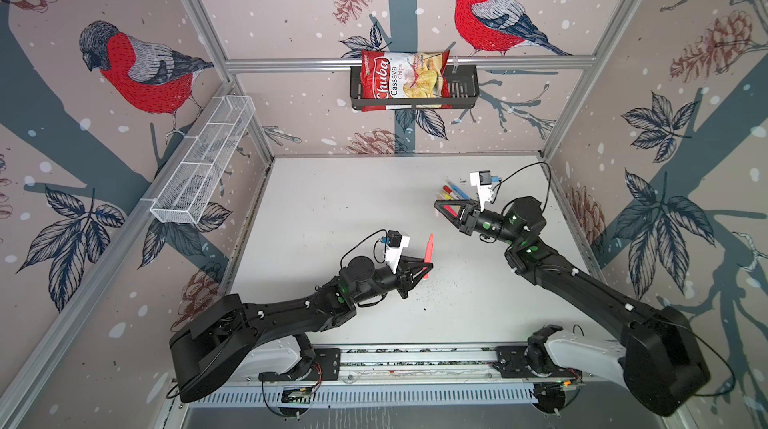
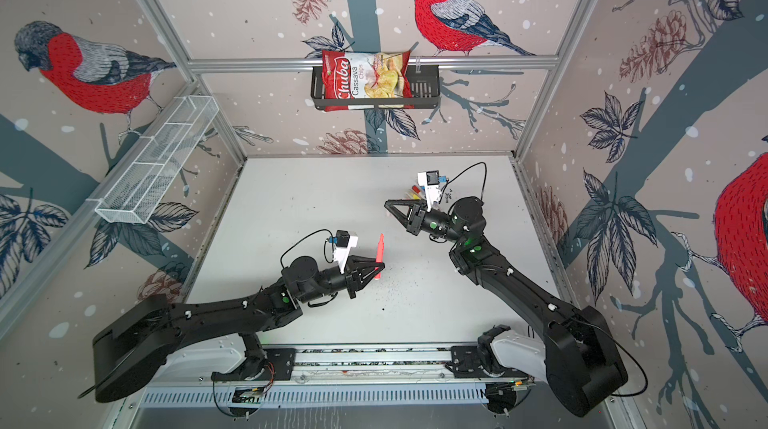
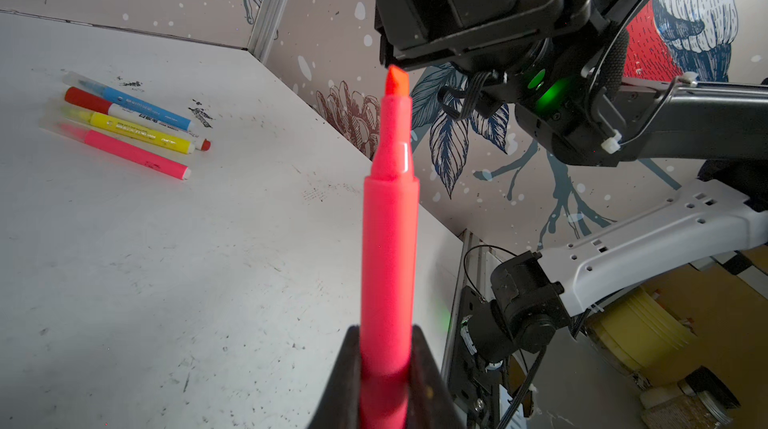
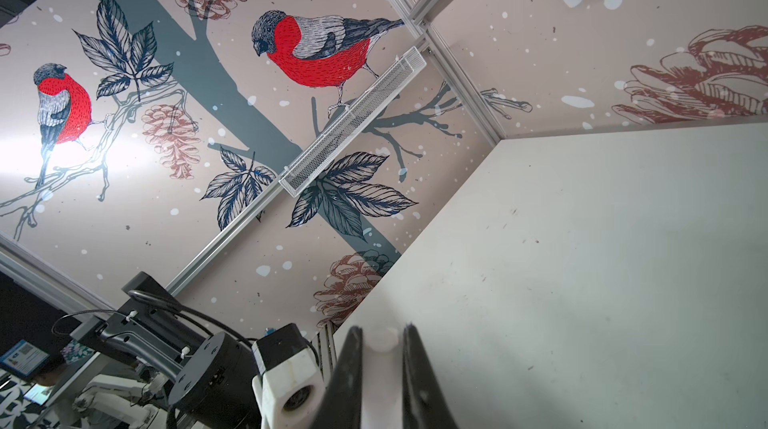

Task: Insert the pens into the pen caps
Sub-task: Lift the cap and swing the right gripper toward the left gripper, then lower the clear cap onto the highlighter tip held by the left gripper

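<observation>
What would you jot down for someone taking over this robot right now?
Left gripper: shut on a pink pen, tip bare.
Right gripper: shut on what looks like a whitish cap, held above the table.
Four pens (blue, white, yellow, pink) lie side by side at the table's back right, all apparently capped.
Done: those four.
Left: push the held pen into the held cap, then set it down.

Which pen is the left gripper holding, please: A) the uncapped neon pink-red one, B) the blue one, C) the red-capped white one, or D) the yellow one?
A: the left gripper is shut on the neon pink-red pen, tip bare; the yellow pen and blue pen lie on the table.
</observation>
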Action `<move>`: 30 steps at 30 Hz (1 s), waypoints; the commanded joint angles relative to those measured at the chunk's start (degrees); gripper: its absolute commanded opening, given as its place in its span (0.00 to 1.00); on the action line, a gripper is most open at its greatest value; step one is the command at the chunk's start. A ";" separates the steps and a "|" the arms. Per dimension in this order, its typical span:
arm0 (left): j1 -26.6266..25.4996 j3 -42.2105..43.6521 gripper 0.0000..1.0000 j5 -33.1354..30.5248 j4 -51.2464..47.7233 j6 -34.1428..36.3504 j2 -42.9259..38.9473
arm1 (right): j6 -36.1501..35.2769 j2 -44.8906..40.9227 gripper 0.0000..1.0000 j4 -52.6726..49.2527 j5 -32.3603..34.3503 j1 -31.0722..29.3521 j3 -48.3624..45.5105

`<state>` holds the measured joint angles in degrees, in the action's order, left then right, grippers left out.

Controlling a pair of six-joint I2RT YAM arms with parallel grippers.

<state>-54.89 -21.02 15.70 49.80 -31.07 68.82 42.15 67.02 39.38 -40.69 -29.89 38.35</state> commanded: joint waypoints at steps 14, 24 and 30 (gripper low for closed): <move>-0.21 -1.05 0.00 0.49 6.10 -0.29 0.88 | -0.98 -0.66 0.07 5.27 1.78 -5.63 -1.17; -0.11 -0.72 0.00 -0.33 4.97 0.34 -0.74 | -2.56 -2.38 0.07 3.42 4.61 -6.06 -1.95; -0.12 -0.16 0.00 -0.80 5.04 0.33 -0.98 | -2.78 -3.06 0.07 3.41 5.57 -6.06 -2.53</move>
<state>-54.98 -21.54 15.62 52.36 -31.44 68.07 40.36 64.29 41.82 -36.21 -35.90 36.05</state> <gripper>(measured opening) 0.166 0.154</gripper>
